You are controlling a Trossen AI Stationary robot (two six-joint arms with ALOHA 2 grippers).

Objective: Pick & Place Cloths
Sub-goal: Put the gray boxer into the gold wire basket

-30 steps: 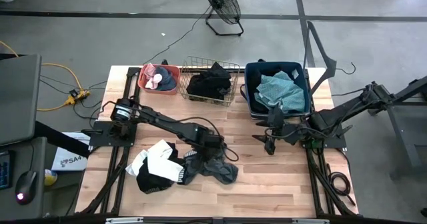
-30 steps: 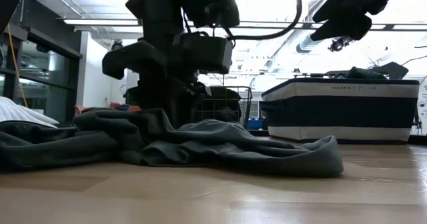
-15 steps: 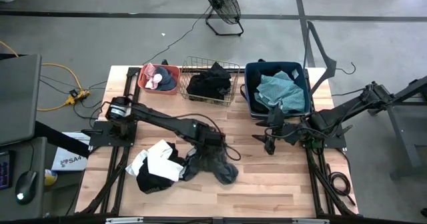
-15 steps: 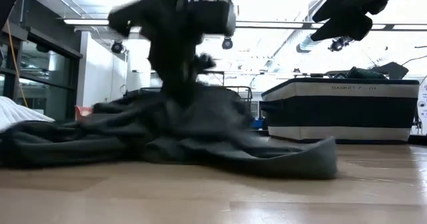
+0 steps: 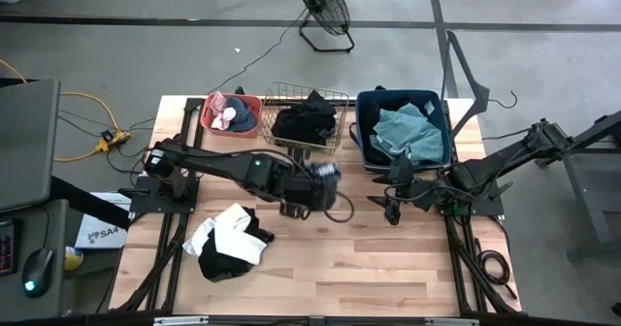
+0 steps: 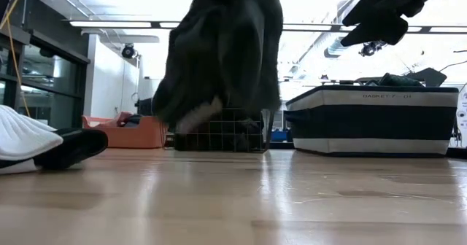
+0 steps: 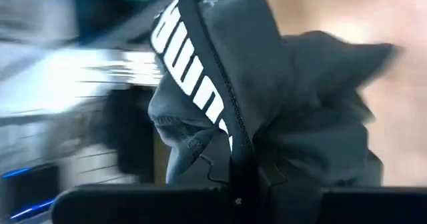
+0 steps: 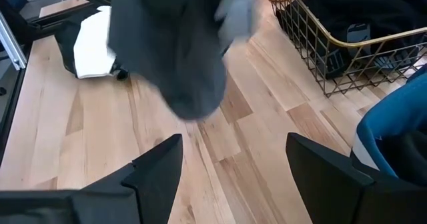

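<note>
A dark grey garment [image 5: 309,185] is held off the surface [image 5: 388,268] by the left gripper [image 5: 291,208], whose fingers are pressed together on a fold near its waistband. The garment is carried high, presumably so that it clears the wood and the rims of the containers at the far edge. In the low view the garment [image 6: 222,52] is seen hanging free, its long axis close to vertical, the bunched end up at the fingers and the loose end pointing down, just in front of the wire basket [image 5: 309,122]. That basket already holds black cloths, so it is judged the likely target. A white-and-black cloth [image 5: 228,241] is left lying on the near left of the surface, well apart from the lifted piece. A teal cloth [image 5: 408,132] lies in the blue bin [image 5: 364,132] at the far right, and pink pieces sit in the coral tub [image 5: 231,113] at the far left. The right gripper [image 5: 391,205] waits near the bin with its fingers spread, holding nothing.
</note>
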